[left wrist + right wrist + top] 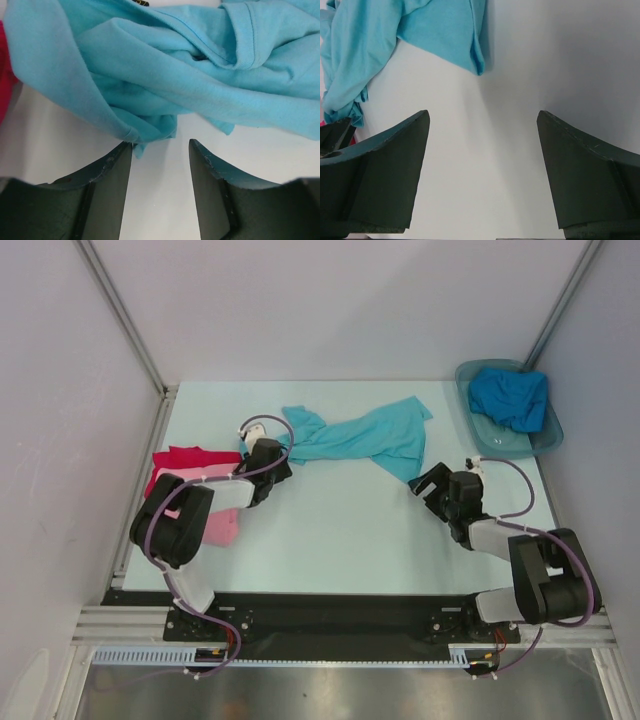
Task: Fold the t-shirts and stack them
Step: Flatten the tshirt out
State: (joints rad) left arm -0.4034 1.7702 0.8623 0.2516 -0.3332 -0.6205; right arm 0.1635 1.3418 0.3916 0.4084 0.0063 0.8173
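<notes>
Turquoise cotton t-shirt (365, 435) lay twisted on the pale table (330, 530) between the left gripper (160, 147) and right gripper (482, 117), both fingers apart and empty; grabbing its bunched end risked pinching several layers, leaving it twisted

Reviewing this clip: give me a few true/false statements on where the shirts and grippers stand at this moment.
1. The turquoise t-shirt lies neatly folded. False: it lies twisted and bunched across the table.
2. The deeper blue t-shirt sits in the grey tub. True.
3. The right gripper is shut on the turquoise t-shirt. False: its jaws stand wide open, with nothing between them.
4. The red t-shirt and pink t-shirt lie at the table's left side. True.
5. The left gripper is open at the turquoise t-shirt's left end. True.
</notes>
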